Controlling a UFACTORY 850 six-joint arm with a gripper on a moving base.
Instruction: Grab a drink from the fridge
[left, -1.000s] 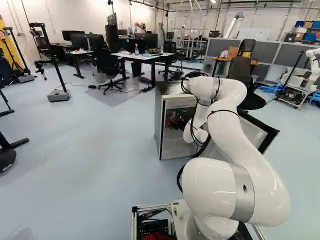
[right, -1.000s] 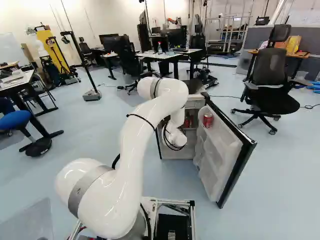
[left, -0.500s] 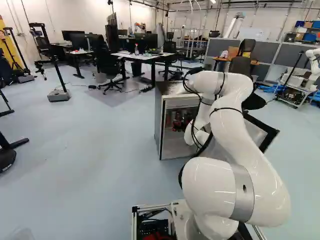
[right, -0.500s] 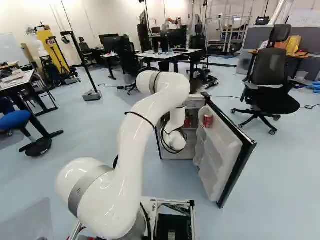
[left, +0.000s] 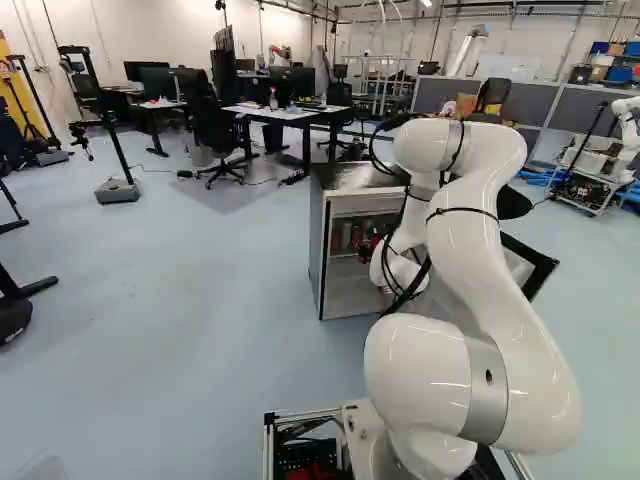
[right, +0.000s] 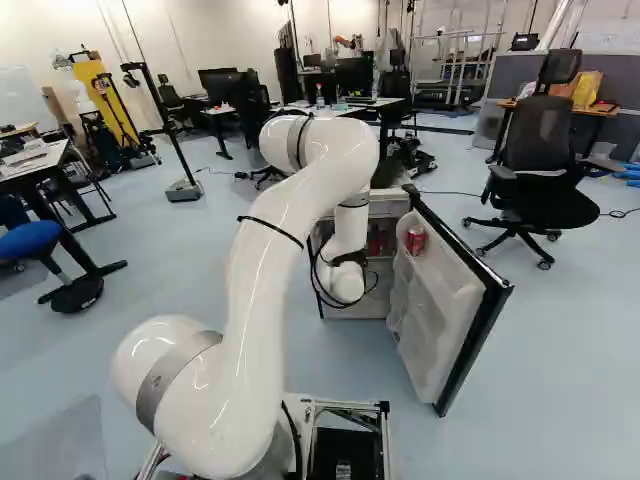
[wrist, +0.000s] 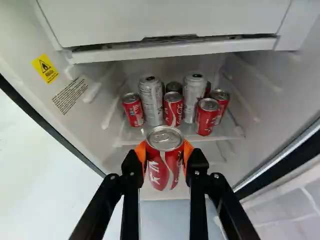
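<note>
Red metal shows on the can (wrist: 164, 167) pinched between the orange pads (wrist: 188, 151) of the pincer (left: 370, 249); ahead of it, more cans (wrist: 173, 111) are held on a fridge shelf (wrist: 226, 132).

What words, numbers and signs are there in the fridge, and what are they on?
Yellow wall sticker: flame in a triangle; print too small to read.
Wall label: lines of print, too small to read.
Can in the hand: white letters, sideways and incomplete.
Cans behind: brand lettering, not quoted.
</note>
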